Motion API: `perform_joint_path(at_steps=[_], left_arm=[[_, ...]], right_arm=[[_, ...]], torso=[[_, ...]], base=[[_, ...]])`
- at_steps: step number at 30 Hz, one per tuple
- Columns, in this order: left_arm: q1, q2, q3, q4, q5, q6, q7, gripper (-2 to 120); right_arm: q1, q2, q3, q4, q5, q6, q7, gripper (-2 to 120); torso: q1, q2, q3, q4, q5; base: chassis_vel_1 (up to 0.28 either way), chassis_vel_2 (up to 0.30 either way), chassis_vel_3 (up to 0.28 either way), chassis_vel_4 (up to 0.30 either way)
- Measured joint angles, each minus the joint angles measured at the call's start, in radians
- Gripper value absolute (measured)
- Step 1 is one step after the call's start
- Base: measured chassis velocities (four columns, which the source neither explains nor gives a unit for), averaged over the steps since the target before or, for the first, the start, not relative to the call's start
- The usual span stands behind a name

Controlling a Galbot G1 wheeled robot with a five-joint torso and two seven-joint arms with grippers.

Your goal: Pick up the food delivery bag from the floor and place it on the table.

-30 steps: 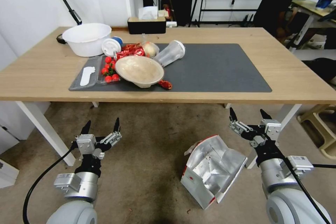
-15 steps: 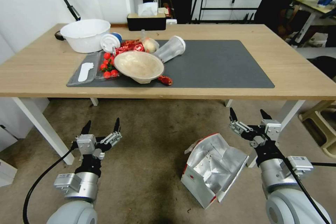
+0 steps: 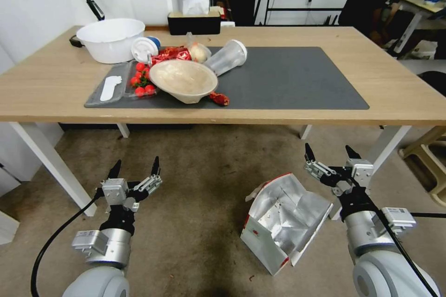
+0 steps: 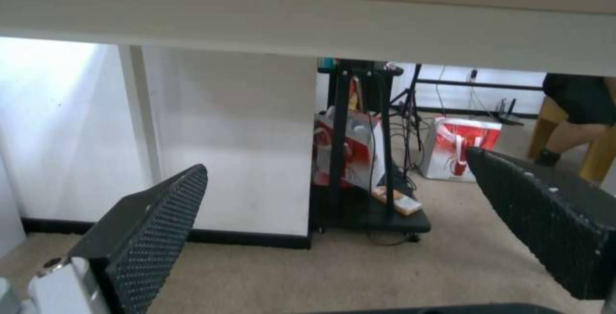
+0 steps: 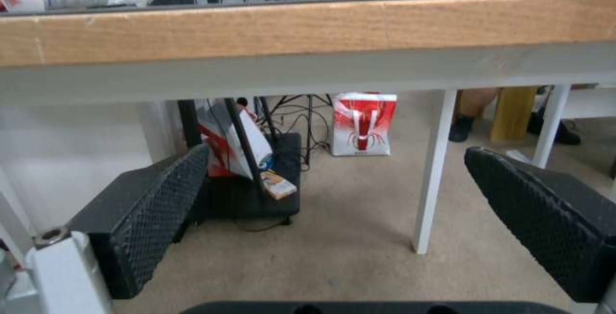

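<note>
Lying open on the floor [image 3: 200, 167], the food delivery bag [image 3: 283, 220] sits before the table [image 3: 395, 93].
Left gripper [image 3: 134, 167] and right gripper [image 3: 332, 154] hover low on either side, jaws apart, holding nothing.

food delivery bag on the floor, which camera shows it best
The head view: the food delivery bag lies open on the floor beside the right gripper, foil lining showing. Both wrist views look under the table instead, past that bag.
</note>
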Motion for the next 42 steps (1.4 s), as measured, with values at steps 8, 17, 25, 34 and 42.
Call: perform_joint_path(at_steps=[8, 17, 25, 34, 42], left_arm=[[-0.002, 0.000, 0.000, 0.003, 0.001, 0.000, 0.001, 100], [-0.007, -0.002, 0.000, 0.010, 0.001, 0.001, 0.001, 100], [-0.008, -0.002, 0.000, 0.011, 0.001, 0.001, 0.002, 100], [-0.010, -0.004, 0.000, 0.015, 0.002, 0.001, 0.003, 100], [-0.009, -0.005, 0.001, 0.016, 0.003, 0.001, 0.004, 100]], right_arm=[[0.002, -0.002, 0.000, 0.000, 0.000, 0.000, 0.001, 100], [0.005, -0.006, 0.001, -0.003, 0.003, 0.000, 0.002, 100], [0.006, -0.008, 0.003, -0.004, 0.003, 0.000, 0.003, 100], [0.005, -0.008, 0.005, -0.006, 0.003, 0.001, 0.004, 100], [0.003, -0.007, 0.005, -0.007, 0.003, 0.002, 0.004, 100]], torso=[[-0.011, -0.030, -0.020, 0.0000, 0.0000], [-0.022, -0.062, -0.040, 0.0000, 0.0000], [-0.025, -0.072, -0.047, 0.0000, 0.0000], [-0.029, -0.085, -0.056, 0.0000, 0.0000], [-0.034, -0.101, -0.067, 0.0000, 0.0000]], base=[[0.000, 0.000, 0.000, 0.000], [0.000, 0.000, 0.000, 0.000], [0.000, 0.000, 0.000, 0.000], [0.000, 0.000, 0.000, 0.000], [0.000, 0.000, 0.000, 0.000]])
